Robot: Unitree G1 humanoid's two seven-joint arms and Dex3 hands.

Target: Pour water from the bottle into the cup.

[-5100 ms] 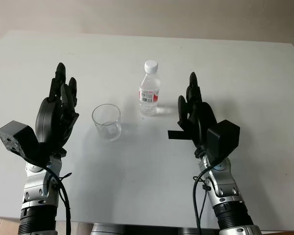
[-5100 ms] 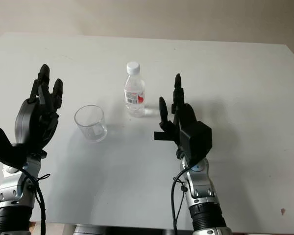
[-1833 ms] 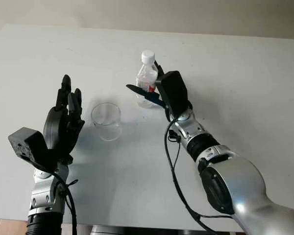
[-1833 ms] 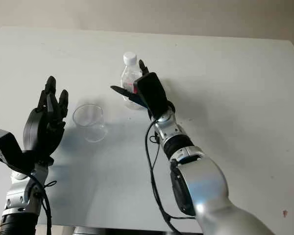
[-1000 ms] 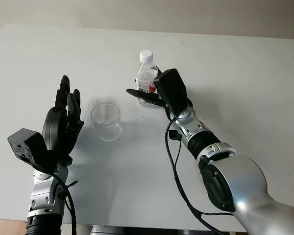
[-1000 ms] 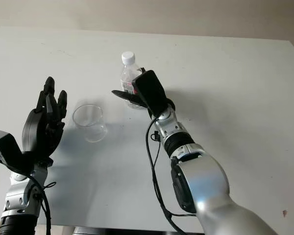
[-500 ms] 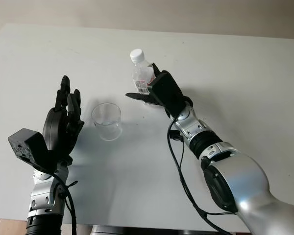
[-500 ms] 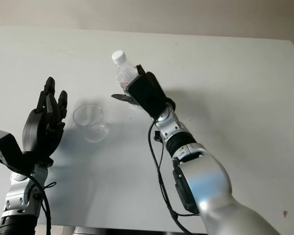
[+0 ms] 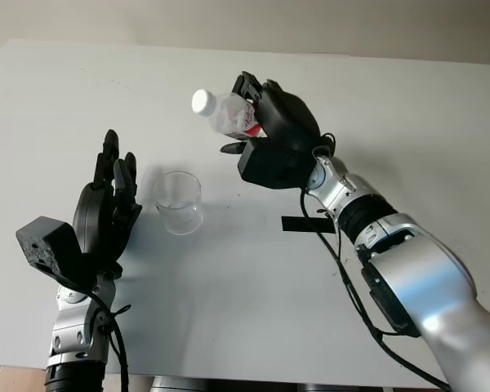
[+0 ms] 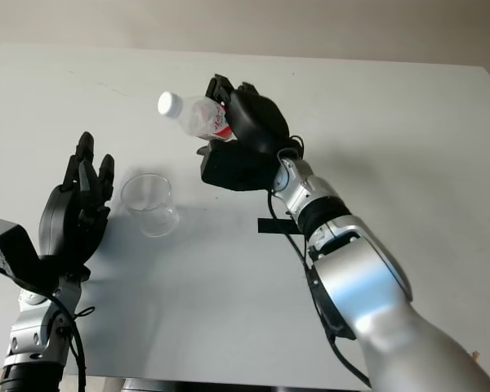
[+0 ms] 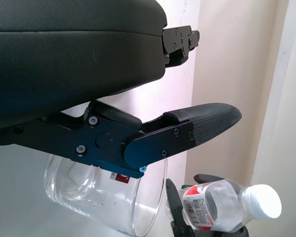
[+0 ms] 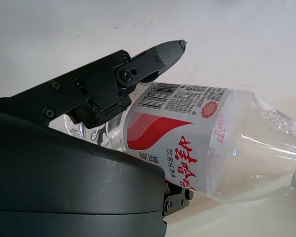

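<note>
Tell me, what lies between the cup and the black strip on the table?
Nothing: in the left eye view the table is bare between the cup and the black strip. The right robot hand holds the bottle above, tilted toward the cup.

Right hand [image 9: 265, 135] raised, fingers clenched; left hand [image 9: 106, 216] open, upright.

The cup [image 9: 177, 202] stands upright on the surface [image 9: 408, 122], left of its middle. The right hand [image 9: 276, 139] is above the surface's middle, off to the cup's right and farther back, its fingers [image 12: 138, 66] wrapped round the bottle [image 9: 229, 114], which lies tilted with its capped end toward the left. The left hand [image 9: 104, 214] is open near the left front corner, just left of the cup.
</note>
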